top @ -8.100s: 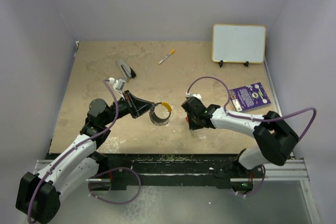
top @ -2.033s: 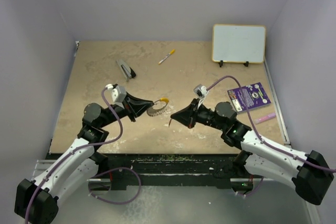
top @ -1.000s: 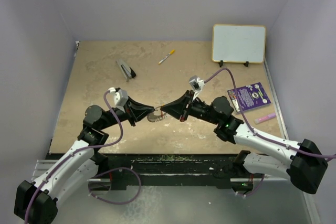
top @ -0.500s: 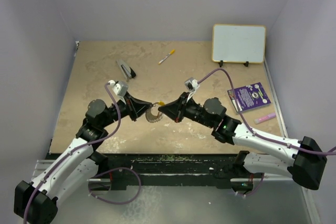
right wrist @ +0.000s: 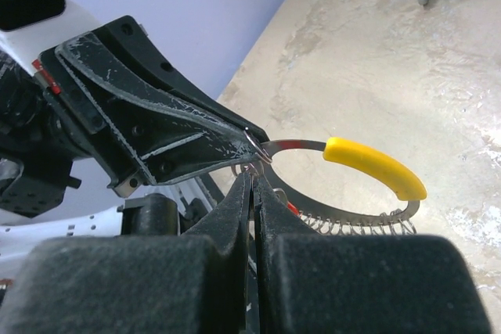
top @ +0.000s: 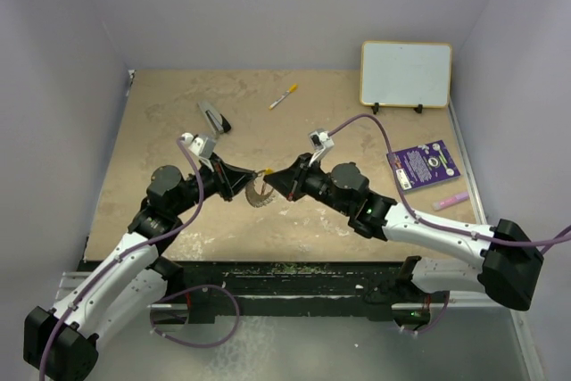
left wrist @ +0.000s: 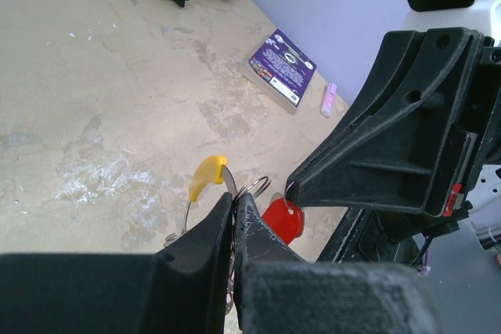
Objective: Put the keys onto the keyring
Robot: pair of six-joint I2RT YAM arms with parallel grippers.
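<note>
Two white-and-black robot arms reach inward over a tan, mottled, stone-look table [top: 161, 131] and meet tip to tip near its middle.

The keyring [top: 260, 195] is held between those tips and appears raised off the surface. It is a large loop of thin, flat silver metal. Its lower curve is crowded with small silver wire pieces, giving a bristly, coiled texture. A smooth, glossy yellow arc [right wrist: 376, 165] covers part of the upper curve.

The left gripper [top: 250, 182] has matte black, wedge-shaped fingers [left wrist: 200, 242]. They are pressed together with only the ring's bare metal band between them, a short way from the yellow arc.

The right gripper [top: 272, 180] is also black and tapers to a narrow point. It is closed tight, its fingers [right wrist: 227, 220] meeting along their length. Its tip sits right at the left gripper's tip, against the ring.

The keys [left wrist: 282, 217] hang from that right tip, just beside the ring. Their clearest part is a shiny red oval plastic tag [left wrist: 285, 223] on a fine wire loop. The metal keys themselves are too small to make out.

Farther back stand a white board with a yellow rim [top: 406, 73], a yellow-tipped pen [top: 284, 95] and a grey-black stapler-like tool [top: 213, 118]. A purple booklet [top: 424, 163] and a pink marker [top: 450, 200] lie at the right.
</note>
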